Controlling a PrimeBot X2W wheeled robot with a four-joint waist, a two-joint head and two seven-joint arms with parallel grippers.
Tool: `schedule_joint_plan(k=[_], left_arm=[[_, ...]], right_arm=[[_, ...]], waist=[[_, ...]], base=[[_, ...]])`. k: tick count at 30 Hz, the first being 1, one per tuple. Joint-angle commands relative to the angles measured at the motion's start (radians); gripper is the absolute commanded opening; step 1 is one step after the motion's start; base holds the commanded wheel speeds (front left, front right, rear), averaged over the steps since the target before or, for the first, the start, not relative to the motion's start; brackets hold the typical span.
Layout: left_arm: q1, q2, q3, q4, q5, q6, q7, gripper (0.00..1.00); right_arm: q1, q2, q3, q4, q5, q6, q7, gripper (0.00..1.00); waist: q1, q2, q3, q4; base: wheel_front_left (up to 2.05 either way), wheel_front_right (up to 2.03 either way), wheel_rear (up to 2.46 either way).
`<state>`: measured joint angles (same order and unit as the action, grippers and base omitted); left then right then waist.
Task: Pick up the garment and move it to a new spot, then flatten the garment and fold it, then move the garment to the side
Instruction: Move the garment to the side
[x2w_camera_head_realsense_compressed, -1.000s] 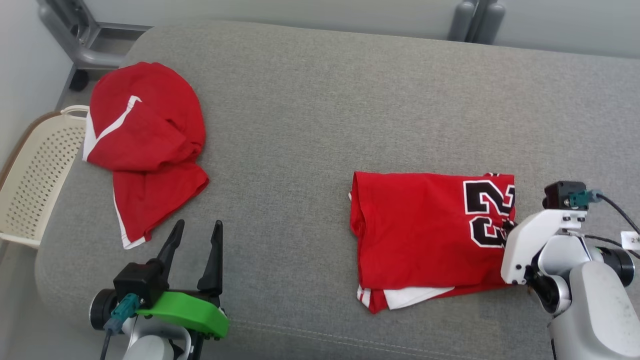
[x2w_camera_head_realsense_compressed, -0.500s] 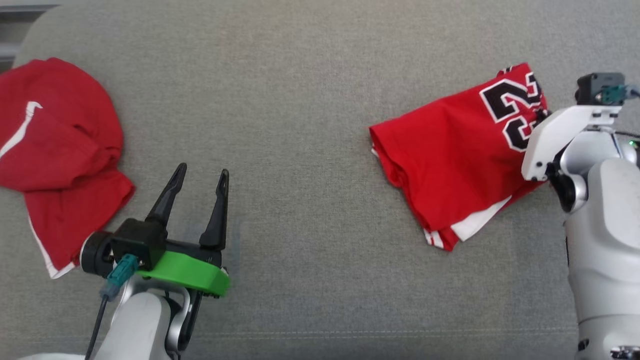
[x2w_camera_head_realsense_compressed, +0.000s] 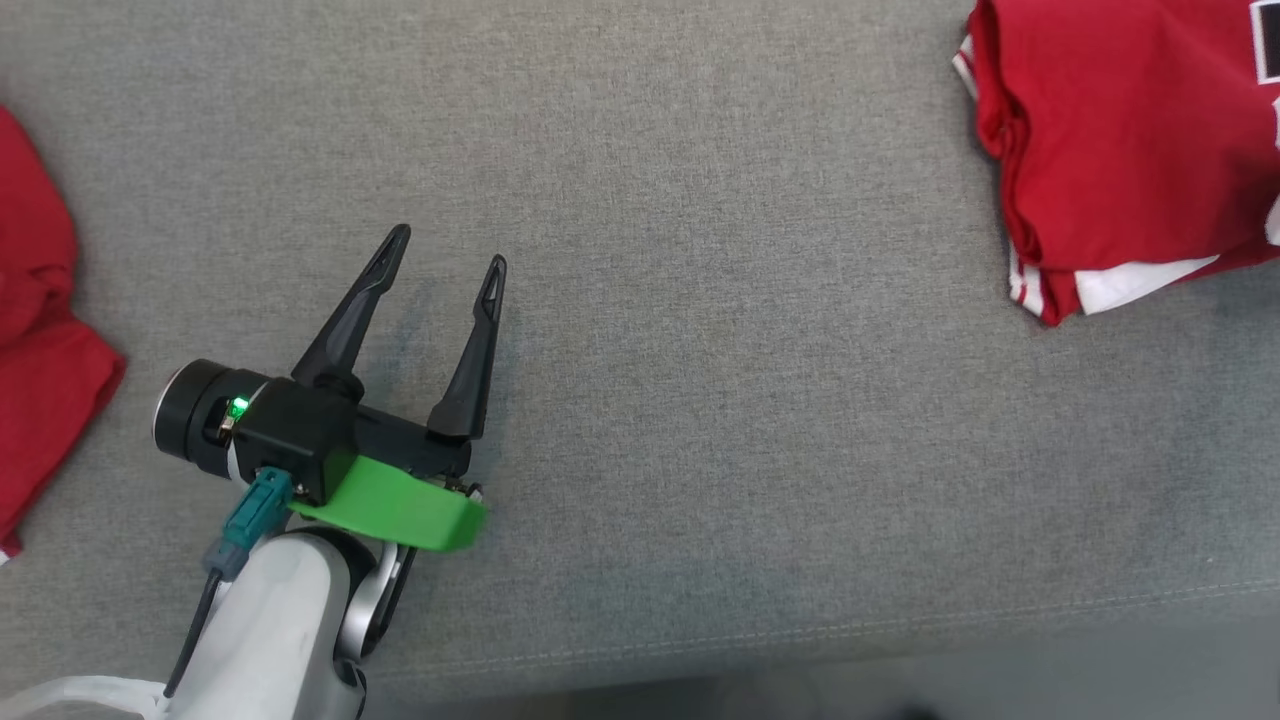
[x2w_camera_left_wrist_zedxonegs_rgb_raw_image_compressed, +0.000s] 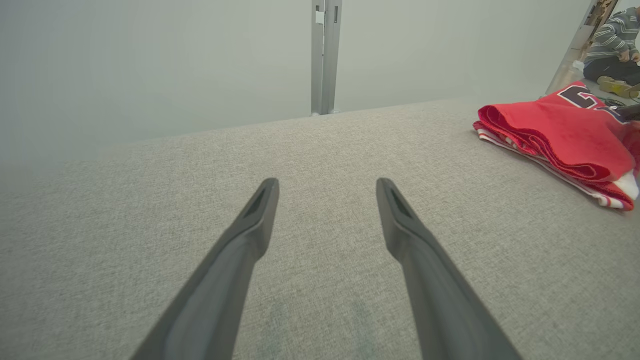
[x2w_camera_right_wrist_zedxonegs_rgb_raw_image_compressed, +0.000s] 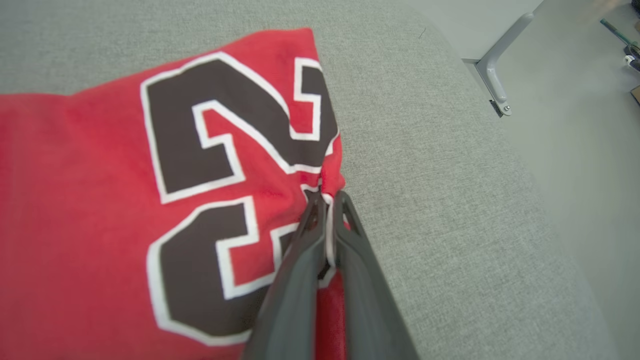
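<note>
Two hands: your left hand (x2w_camera_head_realsense_compressed: 450, 250) is low on the left. Your right hand (x2w_camera_right_wrist_zedxonegs_rgb_raw_image_compressed: 329, 197) is out at the number end of the shirt.
Task thing: the folded red cloth jersey with the big black-and-white number (x2w_camera_head_realsense_compressed: 1130, 150) lies flat on the grey fabric cushion (x2w_camera_head_realsense_compressed: 700, 400). In the head view it is at the top right corner.
Left hand: its two dark fingers are wide apart with nothing between them. It is over bare cushion.
Right hand: its fingers are pressed together, pinching the jersey's edge right beside the number.
Which way: from your left hand the jersey lies off to the right, well apart. Its rounded folded side faces the left hand and its number end faces the right hand.
Long way of the shirt: it seems to run from the folded side to the number end. Part of it is cut off in the head view, so you cannot be sure.
Nearer hand: the right one, as it already has the cloth.
Step, I think: the fold looks done, so what is left is sliding the jersey to the side.
Watch out: in the right wrist view the cushion's rounded end is near, past the right hand.
Other cloth: a loose red cloth piece (x2w_camera_head_realsense_compressed: 40, 350) lies at the left edge of the head view. Leave it alone.
</note>
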<state>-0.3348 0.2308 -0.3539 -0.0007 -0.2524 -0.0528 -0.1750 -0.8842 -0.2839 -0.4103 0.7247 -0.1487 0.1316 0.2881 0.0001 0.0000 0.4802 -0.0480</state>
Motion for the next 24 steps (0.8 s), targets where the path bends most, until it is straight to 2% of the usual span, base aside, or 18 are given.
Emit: schedule_joint_plan(k=[1,7,19,20,21,24], left_arm=[[-0.015,0.009,-0.002,-0.018,0.010,0.004,0.008,1.00],[-0.016,0.025,-0.017,-0.069,0.018,0.003,0.038,1.00],[0.008,0.055,-0.037,-0.139,0.023,0.002,0.084,1.00],[0.009,0.056,-0.038,-0.142,0.024,0.004,0.085,1.00],[0.010,0.057,-0.039,-0.145,0.024,0.005,0.086,1.00],[0.009,0.054,-0.041,-0.146,0.021,0.010,0.083,1.00]], right_arm=[[-0.019,-0.023,-0.017,0.008,-0.017,-0.002,-0.018,0.00],[-0.048,-0.083,-0.056,0.033,-0.054,-0.002,-0.065,0.00],[-0.149,-0.178,-0.056,0.106,-0.162,-0.002,-0.158,0.00],[-0.149,-0.181,-0.056,0.110,-0.176,-0.002,-0.169,0.29],[-0.150,-0.185,-0.058,0.115,-0.192,-0.002,-0.175,1.00],[-0.158,-0.180,-0.076,0.125,-0.221,-0.002,-0.196,1.00]], waist=[[-0.0001,0.0000,0.056,-0.025],[-0.0001,0.0000,0.076,-0.025],[-0.0001,0.0000,0.106,-0.014],[-0.0001,0.0000,0.109,-0.012],[-0.0001,0.0000,0.111,-0.010],[-0.0001,0.0000,0.114,-0.004]], base=[[0.00,0.00,0.00],[0.00,0.00,0.00],[0.00,0.00,0.00],[0.00,0.00,0.00],[0.00,0.00,0.00],[0.00,0.00,0.00]])
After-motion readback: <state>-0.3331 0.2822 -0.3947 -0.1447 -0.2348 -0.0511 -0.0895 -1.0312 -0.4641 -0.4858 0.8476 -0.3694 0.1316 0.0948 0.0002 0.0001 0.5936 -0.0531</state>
